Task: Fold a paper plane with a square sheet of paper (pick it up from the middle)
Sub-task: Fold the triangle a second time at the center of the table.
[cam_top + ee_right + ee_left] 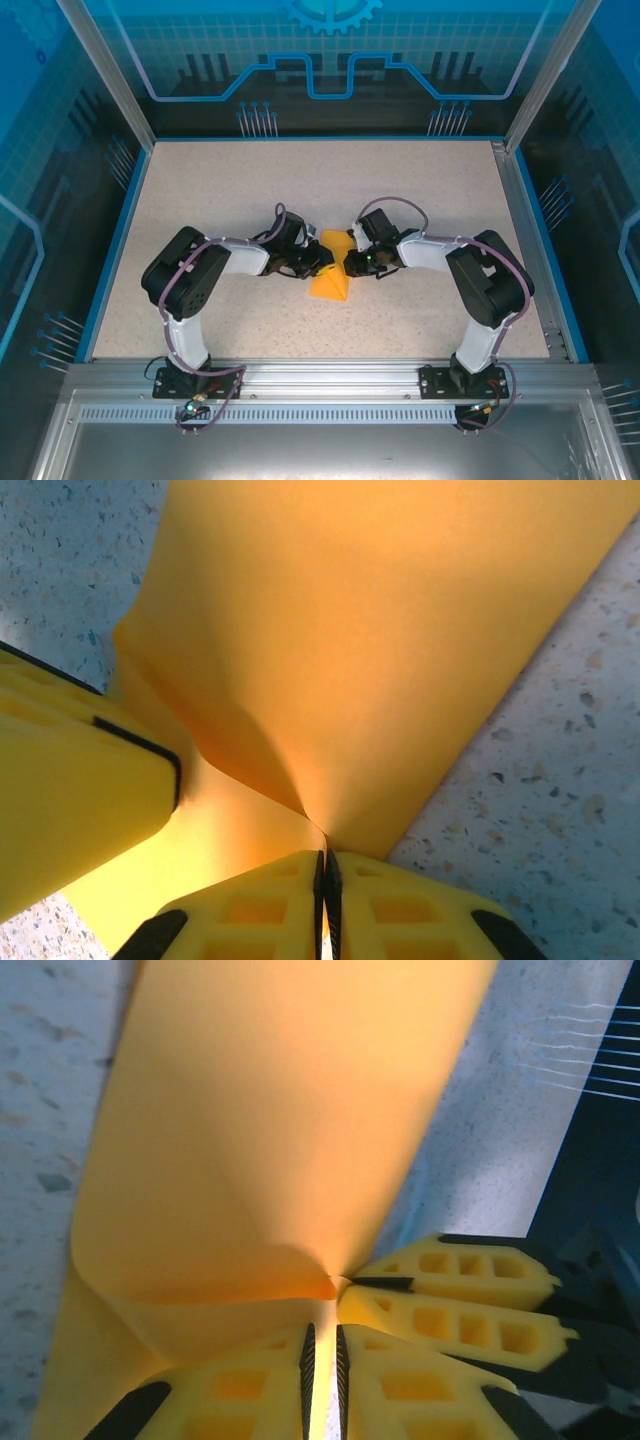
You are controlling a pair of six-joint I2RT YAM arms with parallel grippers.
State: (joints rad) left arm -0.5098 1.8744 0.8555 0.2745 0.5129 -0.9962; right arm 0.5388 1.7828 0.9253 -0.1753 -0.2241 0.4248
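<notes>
Square sheet of paper (280,1130): thin orange-yellow paper, matt, smooth and unprinted; a soft sheen is seen along the bend.
Left pincer (322,1350): fingers moulded in matt yellow plastic with recessed pockets; inner faces are lined with black ribbed pads.
Right pincer (322,880): made of the same matt yellow plastic, edged with black pad strips.
Bench (250,190): beige, speckled, stone-like top, matt and finely grained.
Arm shells (240,258): smooth white plastic, slightly glossy; joints are housed in black matt casings.
Frame rails (330,378): slotted metal profile, dull silver, brushed.
Enclosure walls (330,60): glossy translucent blue panels.
</notes>
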